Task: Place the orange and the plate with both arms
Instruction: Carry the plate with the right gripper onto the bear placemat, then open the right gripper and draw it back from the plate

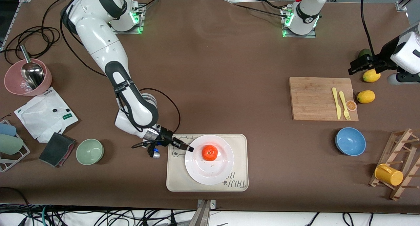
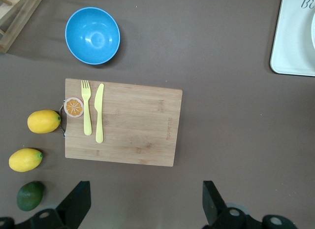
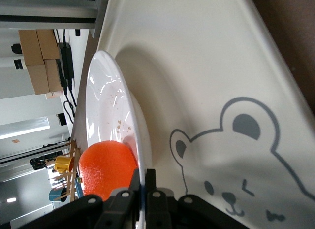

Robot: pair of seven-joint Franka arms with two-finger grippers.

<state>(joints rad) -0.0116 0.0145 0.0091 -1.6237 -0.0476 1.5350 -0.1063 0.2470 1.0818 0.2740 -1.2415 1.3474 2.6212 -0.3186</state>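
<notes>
From the front view, the plate (image 1: 210,168) lies on the beige bear-printed tray (image 1: 177,183), near the edge of the counter (image 1: 213,71) closest to the camera. The orange (image 1: 210,152) sits on the plate, a little toward 12 o'clock of the plate's middle. The right hand (image 1: 187,148) comes in low from the plate's 9 o'clock, its fingers pressed together on the plate's rim. The left hand (image 1: 356,66) hangs over the counter at the left arm's end, above a green fruit (image 1: 364,52) and next to a lemon (image 1: 371,75); this arm waits. At 6 o'clock of that lemon lies a second lemon (image 1: 366,96), just beside the cutting board (image 1: 315,99). The board carries a yellow knife (image 1: 336,102), a yellow fork (image 1: 344,105) and an orange slice (image 1: 351,105). A blue bowl (image 1: 350,141) sits nearer the camera than the board.

In the left wrist view, the left hand's fingers (image 2: 78,202) stand spread wide with nothing between them, over bare counter next to the board.

In the right wrist view, the right hand's fingers (image 3: 149,182) pinch the plate's rim edge-on, with the orange just inside the rim beside them and the tray's bear print under the plate.
</notes>
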